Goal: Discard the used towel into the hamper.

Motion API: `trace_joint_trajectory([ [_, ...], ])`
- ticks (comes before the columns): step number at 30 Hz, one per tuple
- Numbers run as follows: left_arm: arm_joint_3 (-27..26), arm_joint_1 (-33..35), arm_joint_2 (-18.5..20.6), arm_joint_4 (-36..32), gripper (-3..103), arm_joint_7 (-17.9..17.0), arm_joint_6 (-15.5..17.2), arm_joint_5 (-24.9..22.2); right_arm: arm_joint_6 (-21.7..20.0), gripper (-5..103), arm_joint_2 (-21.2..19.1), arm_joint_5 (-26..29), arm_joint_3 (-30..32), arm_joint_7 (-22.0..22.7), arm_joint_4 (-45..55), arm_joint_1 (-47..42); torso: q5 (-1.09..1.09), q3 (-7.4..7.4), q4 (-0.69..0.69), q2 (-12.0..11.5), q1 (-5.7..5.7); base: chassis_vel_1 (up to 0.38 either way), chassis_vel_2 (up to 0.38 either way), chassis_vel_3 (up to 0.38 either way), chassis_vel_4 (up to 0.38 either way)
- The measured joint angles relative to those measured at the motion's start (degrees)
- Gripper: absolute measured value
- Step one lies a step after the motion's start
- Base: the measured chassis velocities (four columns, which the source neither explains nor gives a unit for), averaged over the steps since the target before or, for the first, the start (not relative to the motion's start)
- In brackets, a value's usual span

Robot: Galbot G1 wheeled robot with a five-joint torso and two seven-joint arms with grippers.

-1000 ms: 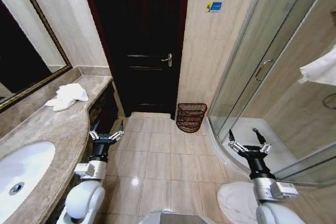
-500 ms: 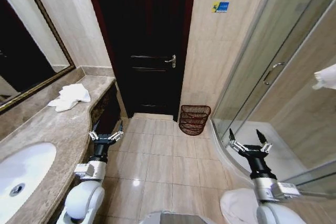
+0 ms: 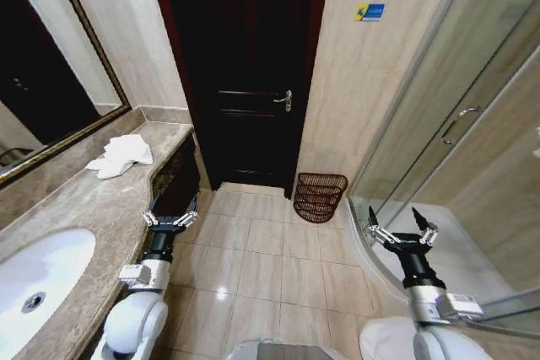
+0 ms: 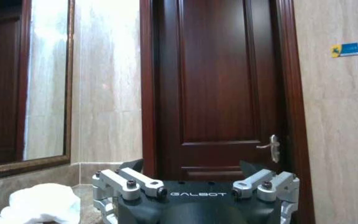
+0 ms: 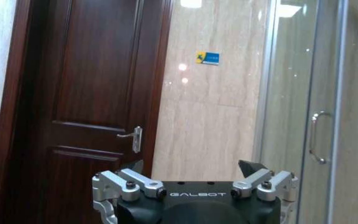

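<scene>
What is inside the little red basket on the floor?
The hamper stands on the floor tiles against the wall beside the dark door. Through its openwork wires nothing shows inside, though its bottom is hard to make out. The crumpled white towel lies on the counter.

"GALBOT" on the left gripper point(image 4: 195, 186) and right gripper point(image 5: 193, 186) bodies.
</scene>
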Motion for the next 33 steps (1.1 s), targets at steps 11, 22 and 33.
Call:
trace_joint_trajectory([
  [11, 0.0, 0.4, 0.1, 0.5, 100, 0.0, -0.4, 0.6, 0.6, 100, 0.2, 0.1, 0.0, -0.1, -0.4, -0.1, 0.0, 0.0, 0.0, 0.0, 0.0, -0.034, 0.078, 0.08, -0.02],
  [22, 0.0, 0.3, 0.0, 0.7, 100, 0.1, -0.6, 0.8, 1.3, 100, 0.3, 0.1, 0.1, -0.2, -0.9, 0.0, 0.0, 0.0, 0.0, 0.0, 0.0, -0.038, 0.075, 0.084, -0.039],
  [33, 0.0, 0.3, -0.1, 0.9, 100, 0.1, -0.8, 0.8, 1.2, 100, 0.2, 0.1, 0.0, -0.2, -1.0, 0.1, 0.0, 0.0, 0.0, 0.0, 0.0, -0.028, 0.102, 0.099, -0.053],
])
